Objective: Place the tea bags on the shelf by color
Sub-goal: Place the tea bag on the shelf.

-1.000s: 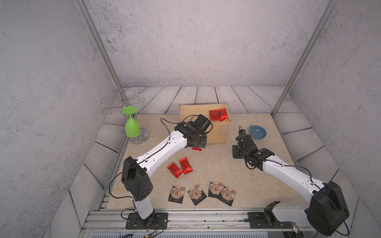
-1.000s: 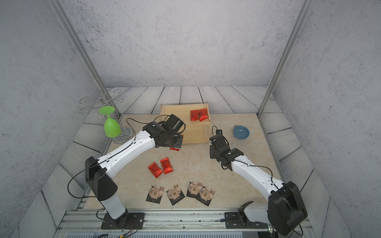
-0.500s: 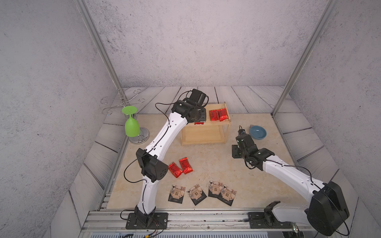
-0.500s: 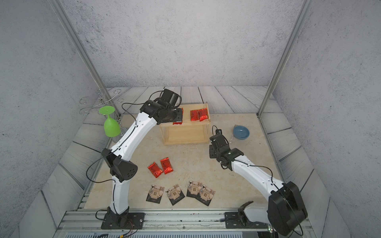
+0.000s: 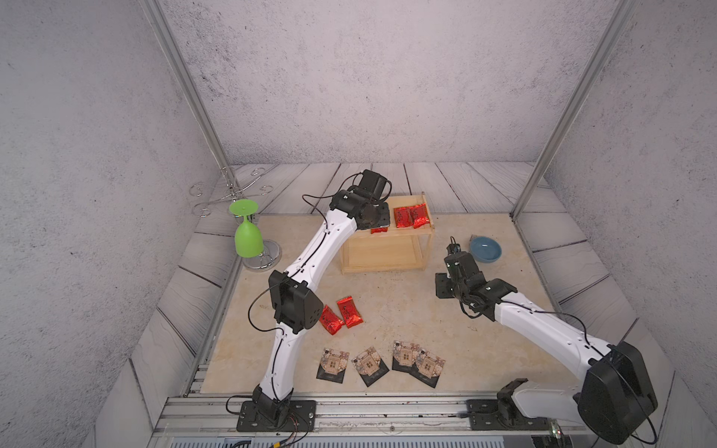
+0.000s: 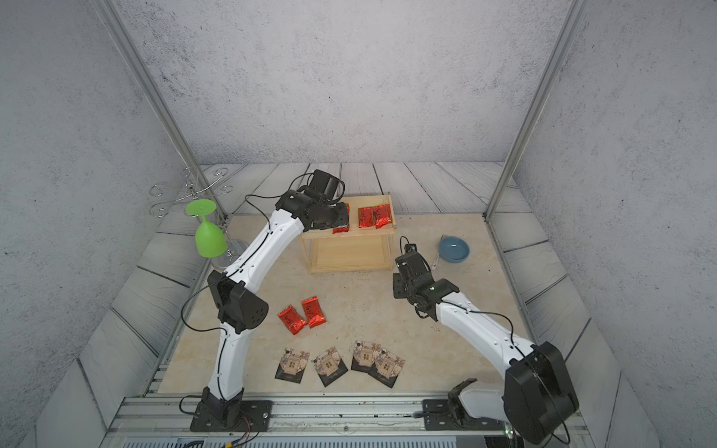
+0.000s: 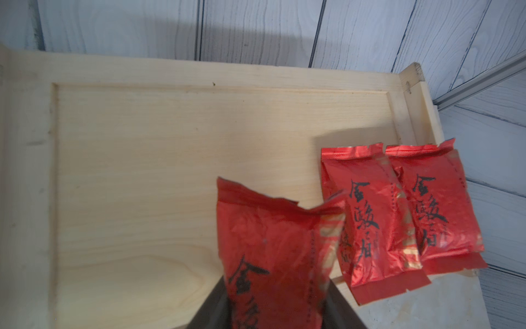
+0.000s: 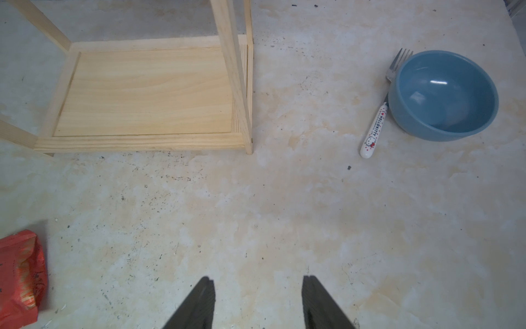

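The left gripper [image 7: 276,282] is clamped on a red sachet [image 7: 270,250], one dark finger on each side of it, and holds it over the top board of the shelf [image 7: 170,171]; whether the sachet's free end touches the wood cannot be told. Just beside this gripper, on the side toward the right arm, two more red sachets [image 7: 370,216] lie flat on the same board, side by side and slightly overlapping, close to the board's end rim. In the left wrist view a corner of the held sachet crosses in front of the nearer one. Well back from the left gripper, toward its arm's base, a loose pair of red sachets [image 5: 349,312] lies on the surface [image 5: 388,310], and farther back still four black packets [image 5: 369,366] sit in a row, the two on the right arm's side overlapping.

The right gripper [image 8: 257,282] has its fingers apart with nothing between them and hangs over the surface, well apart from the shelf's top board. Ahead of it on the left arm's side stands the shelf's lower board; ahead on the outer side a blue bowl [image 8: 444,94] rests with a fork [image 8: 375,125] just beside it
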